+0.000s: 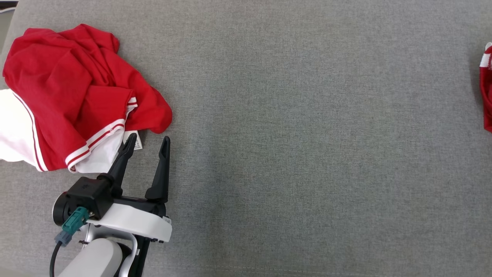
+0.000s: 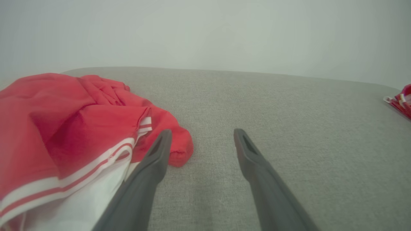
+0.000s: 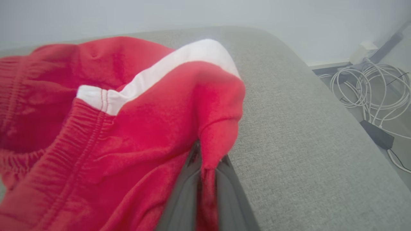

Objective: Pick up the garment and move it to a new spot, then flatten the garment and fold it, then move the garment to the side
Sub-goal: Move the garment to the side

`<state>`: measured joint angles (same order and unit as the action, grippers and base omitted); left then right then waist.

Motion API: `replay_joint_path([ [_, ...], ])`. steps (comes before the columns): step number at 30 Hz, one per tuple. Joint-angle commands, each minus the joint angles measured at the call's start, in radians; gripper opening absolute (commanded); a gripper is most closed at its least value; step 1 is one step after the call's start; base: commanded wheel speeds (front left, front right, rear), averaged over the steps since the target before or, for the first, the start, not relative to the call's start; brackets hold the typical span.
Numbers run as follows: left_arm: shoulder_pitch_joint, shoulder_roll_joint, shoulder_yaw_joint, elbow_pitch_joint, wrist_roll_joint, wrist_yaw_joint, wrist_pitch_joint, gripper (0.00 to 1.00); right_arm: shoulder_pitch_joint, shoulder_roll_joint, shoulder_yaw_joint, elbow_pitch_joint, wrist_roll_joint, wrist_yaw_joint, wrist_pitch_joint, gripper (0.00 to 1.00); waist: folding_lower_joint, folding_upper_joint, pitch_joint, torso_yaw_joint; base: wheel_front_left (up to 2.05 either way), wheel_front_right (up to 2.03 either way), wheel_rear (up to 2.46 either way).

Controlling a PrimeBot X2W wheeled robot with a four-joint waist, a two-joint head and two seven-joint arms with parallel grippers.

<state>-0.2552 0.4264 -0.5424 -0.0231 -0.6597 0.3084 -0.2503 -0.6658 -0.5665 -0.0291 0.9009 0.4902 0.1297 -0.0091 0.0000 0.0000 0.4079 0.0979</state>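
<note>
1. Looking down from the head: the garment (image 1: 487, 88) is a red sliver with white trim at the bench's (image 1: 288, 134) far right edge. It is well apart from the left end effector (image 1: 149, 138), which stands wide just beside a crumpled red-and-white pile (image 1: 69, 88), one fingertip over its white hem.
2. Left wrist: those wide fingers straddle bare bench, with the pile to their left and the garment far off to the right.
3. Right wrist: the right end effector (image 3: 208, 166) is pinched narrow on a fold of the garment. It is red fleece with an elastic waistband and a white stripe, bunched leftward with no clear long axis. The right arm is plainly the nearer one.
</note>
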Motion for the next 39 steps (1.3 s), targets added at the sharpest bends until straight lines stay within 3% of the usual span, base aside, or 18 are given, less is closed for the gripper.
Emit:
replay_joint_path([
  [1, -0.032, 0.017, 0.046, -0.022, -0.006, 0.0, -0.004, 1.0, 0.001, -0.019, -0.003, 0.003, -0.016, 0.001, -0.025, 1.0, 0.0, 0.0, -0.005, 0.004, 0.0, 0.0, 0.0],
  [8, -0.007, -0.002, 0.083, -0.002, -0.056, -0.023, -0.007, 1.0, 0.062, 0.023, -0.051, 0.046, -0.055, 0.001, -0.126, 1.0, 0.0, 0.0, -0.068, 0.016, 0.0, 0.0, 0.0],
  [15, 0.028, -0.001, 0.113, 0.017, -0.076, -0.028, -0.009, 1.0, 0.164, 0.079, -0.087, -0.019, -0.083, 0.001, -0.231, 1.0, 0.0, 0.0, -0.146, 0.012, 0.0, 0.0, 0.0],
  [20, 0.056, 0.027, 0.118, 0.027, -0.066, -0.028, -0.009, 1.0, 0.271, 0.152, -0.132, -0.18, -0.142, 0.001, -0.251, 1.0, 0.0, 0.0, -0.208, -0.001, 0.0, 0.0, 0.0],
  [27, 0.075, 0.071, 0.093, 0.011, -0.027, -0.009, 0.022, 1.0, 0.449, 0.322, -0.197, -0.553, -0.273, 0.001, -0.252, 1.0, 0.0, 0.0, -0.275, -0.011, 0.0, 0.0, 0.0],
  [32, 0.087, 0.088, 0.073, -0.007, -0.006, 0.008, 0.048, 1.0, 0.552, 0.429, -0.15, -0.763, -0.34, 0.001, -0.248, 1.0, 0.0, 0.0, -0.307, -0.006, 0.0, 0.0, 0.0],
  [39, 0.11, 0.088, 0.057, -0.008, -0.004, 0.018, 0.06, 1.0, 0.653, 0.487, -0.054, -0.912, -0.393, 0.001, -0.213, 1.0, 0.0, 0.0, -0.349, 0.004, 0.0, 0.0, 0.0],
])
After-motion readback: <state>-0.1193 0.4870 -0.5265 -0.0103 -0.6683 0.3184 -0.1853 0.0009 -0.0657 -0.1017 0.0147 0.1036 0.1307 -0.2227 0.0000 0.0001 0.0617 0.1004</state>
